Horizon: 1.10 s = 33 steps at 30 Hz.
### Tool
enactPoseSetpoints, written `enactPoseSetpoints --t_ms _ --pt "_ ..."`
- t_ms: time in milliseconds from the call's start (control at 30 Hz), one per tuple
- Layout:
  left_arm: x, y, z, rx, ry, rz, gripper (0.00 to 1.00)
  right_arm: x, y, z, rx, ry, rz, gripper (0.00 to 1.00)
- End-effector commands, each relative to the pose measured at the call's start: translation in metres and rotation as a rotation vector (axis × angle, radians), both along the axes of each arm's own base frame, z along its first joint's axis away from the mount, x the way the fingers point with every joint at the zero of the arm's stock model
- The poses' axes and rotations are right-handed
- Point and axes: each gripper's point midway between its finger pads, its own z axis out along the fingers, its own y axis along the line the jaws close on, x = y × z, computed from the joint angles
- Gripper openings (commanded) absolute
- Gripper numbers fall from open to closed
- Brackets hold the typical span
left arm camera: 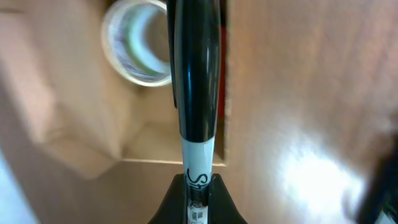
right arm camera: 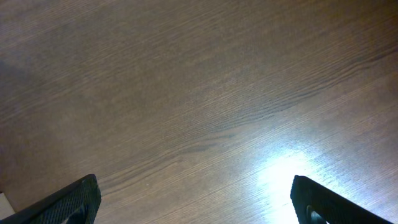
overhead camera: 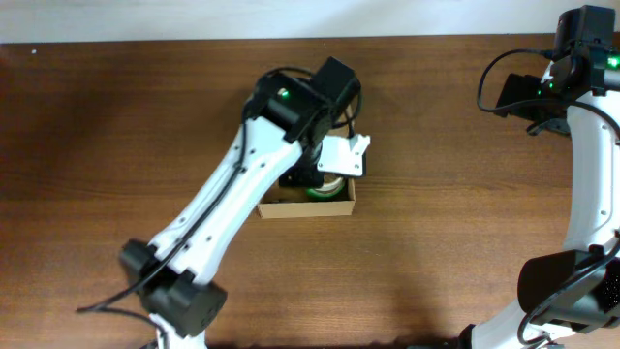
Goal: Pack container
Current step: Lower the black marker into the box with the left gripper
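OK, left gripper [left arm camera: 199, 190] is clamped on a marker [left arm camera: 198, 81]. The jaws pinch the white barrel end by the printed label, and the black part points away from the wrist. The marker hangs over the container [overhead camera: 306, 206], running along its right-hand wall in the left wrist view; can't tell whether the far end touches the box floor. A thin red strip [left arm camera: 221, 56] shows just beside the marker on the wall side, can't tell what it is. The container is open, tan cardboard, sitting near the middle of the table [overhead camera: 97, 145]. The left arm [overhead camera: 228, 208] reaches diagonally over it from the near-left, and its wrist covers most of the opening in the overhead view. Inside the box a tape roll [left arm camera: 134, 42] lies flat, hole facing up, toward the far-left corner as the wrist sees it. The marker's outline overlaps the roll's edge there, so contact can't be told. From overhead the same roll shows as a greenish ring in the box's right half. A blurred cardboard fold [left arm camera: 68, 143] stands at the left of the interior. Right gripper [right arm camera: 194, 190] is spread wide and holds nothing, with both fingertips [right arm camera: 71, 202] over bare wood. The right arm [overhead camera: 591, 174] sits at the far-right of the table, well apart from the container.
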Motion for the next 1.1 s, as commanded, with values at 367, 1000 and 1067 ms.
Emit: enactPoseSetpoints --t_ms 367,1000,1067 --pt "0.007 0.009 -0.082 0.152 0.184 0.013 0.02 0.0 0.0 0.013 -0.007 -0.036 0.003 0.99" --pt "0.004 0.026 -0.157 0.177 0.226 0.047 0.02 0.0 0.0 0.013 -0.007 -0.036 0.003 0.99" --pt "0.005 0.026 -0.158 0.175 0.223 0.047 0.01 0.0 0.0 0.013 -0.007 -0.036 0.003 0.99"
